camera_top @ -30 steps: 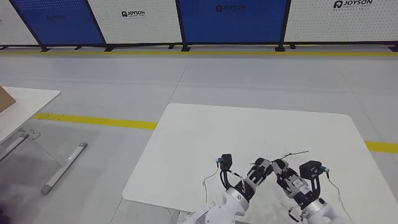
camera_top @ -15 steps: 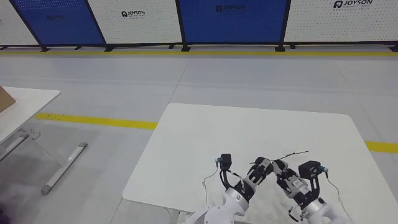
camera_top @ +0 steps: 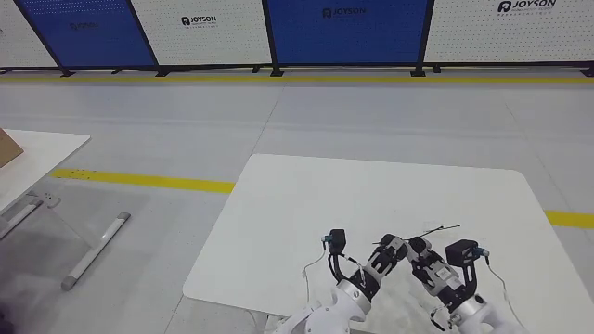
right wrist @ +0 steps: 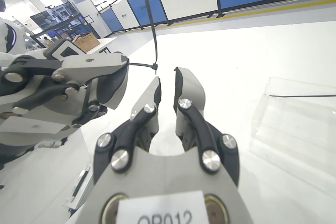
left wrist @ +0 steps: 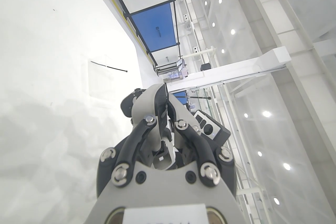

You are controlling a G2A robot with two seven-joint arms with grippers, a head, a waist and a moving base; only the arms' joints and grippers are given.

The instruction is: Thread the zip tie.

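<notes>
1. Industrial robotics hall: blue and white perforated partition panels (camera_top: 348, 14) fence the bay.
2. A yellow floor line (camera_top: 139, 180) crosses the smooth grey floor (camera_top: 278, 121).
3. White structural beams (left wrist: 262, 62) and rows of ceiling lights (left wrist: 266, 113) span high overhead.

Logo lettering marks the white partition panel (camera_top: 526, 6) at one o'clock and the blue partition panel (camera_top: 344, 12) at twelve. A white label (right wrist: 164, 209) on the right gripper (right wrist: 167, 74) base bears partly cut-off characters.
</notes>
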